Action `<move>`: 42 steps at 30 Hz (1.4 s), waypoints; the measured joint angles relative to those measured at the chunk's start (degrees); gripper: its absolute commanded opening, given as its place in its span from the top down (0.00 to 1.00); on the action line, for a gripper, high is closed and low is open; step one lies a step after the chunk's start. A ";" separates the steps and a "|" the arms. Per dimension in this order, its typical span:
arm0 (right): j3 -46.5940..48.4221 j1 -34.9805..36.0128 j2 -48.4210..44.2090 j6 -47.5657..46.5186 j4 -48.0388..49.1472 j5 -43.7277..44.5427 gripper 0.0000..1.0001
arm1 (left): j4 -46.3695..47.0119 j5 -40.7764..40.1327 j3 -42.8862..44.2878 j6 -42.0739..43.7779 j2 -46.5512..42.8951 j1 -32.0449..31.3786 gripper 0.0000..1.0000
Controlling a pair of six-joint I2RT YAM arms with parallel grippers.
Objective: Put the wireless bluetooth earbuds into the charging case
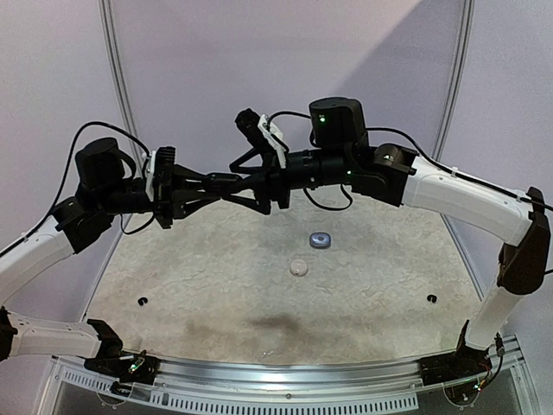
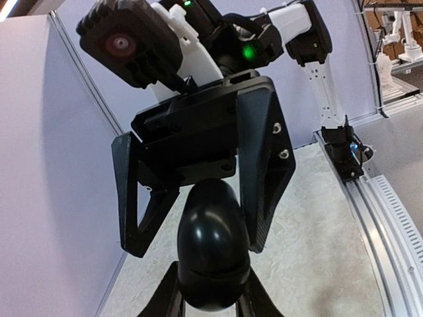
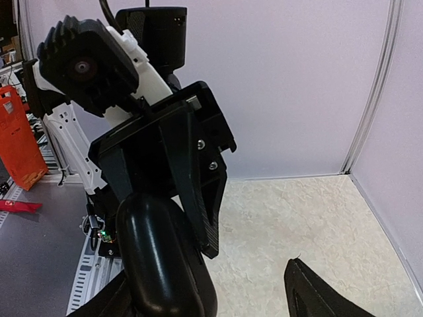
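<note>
Mottled table (image 1: 216, 294) lies well below. Left claw (image 2: 213, 290) is clamped on the shut black charging case (image 2: 211, 231) mid-air; right claw (image 3: 211, 297) is spread around it. Earbuds lie on the table; insertion judged outstanding.

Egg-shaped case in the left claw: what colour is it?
The case is glossy black; the left wrist view shows it best.

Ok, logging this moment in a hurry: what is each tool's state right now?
Left tool: shut on the black charging case.
Right tool: open, fingers spread either side of that case, not gripping it.
</note>
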 measured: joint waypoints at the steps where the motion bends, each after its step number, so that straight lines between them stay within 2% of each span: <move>1: 0.00 0.00 0.02 0.15 -0.31 0.13 0.27 | -0.39 -0.17 0.00 0.74 -0.02 0.00 1.00; 14: 1.09 -0.70 0.07 2.62 -0.24 1.25 0.27 | -6.14 0.00 0.09 4.00 0.00 -0.39 1.00; 21: 1.40 -0.98 0.09 2.82 -0.59 1.18 0.27 | -6.12 -0.26 0.09 3.19 0.00 -0.50 1.00; 25: 1.53 -1.01 0.11 3.02 -0.72 1.03 0.26 | -5.03 0.24 -0.07 -1.95 0.00 -0.50 1.00; 33: 5.60 -1.51 1.75 4.24 -1.84 -0.48 0.23 | 6.49 2.67 -4.90 -22.91 0.52 -0.44 1.00; 39: 7.67 -2.32 3.08 7.54 -2.05 -2.67 0.22 | 10.01 2.67 -5.81 -29.40 0.57 -0.24 1.00; 42: 8.87 -3.37 3.15 10.38 -2.84 -2.89 0.25 | 11.10 2.01 -6.23 -31.36 0.57 0.02 1.00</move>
